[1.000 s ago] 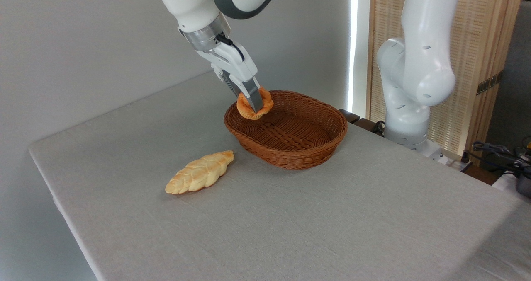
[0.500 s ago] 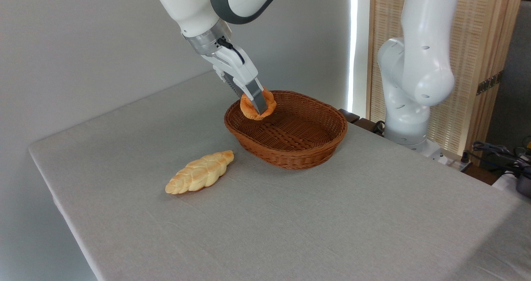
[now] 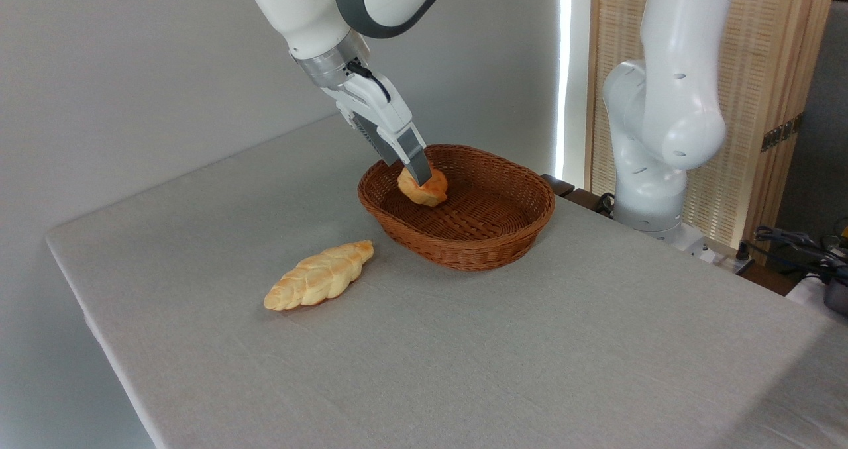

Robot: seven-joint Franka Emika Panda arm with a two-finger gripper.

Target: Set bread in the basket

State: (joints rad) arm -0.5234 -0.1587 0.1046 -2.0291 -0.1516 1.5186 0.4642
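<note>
Resting inside basket [image 3: 464,237]: knobbly orange-brown bread [image 3: 424,189] | gripper [image 3: 420,176] open just above it, bread released

I can read no text, label, brand name, number or sign anywhere in this view.
</note>
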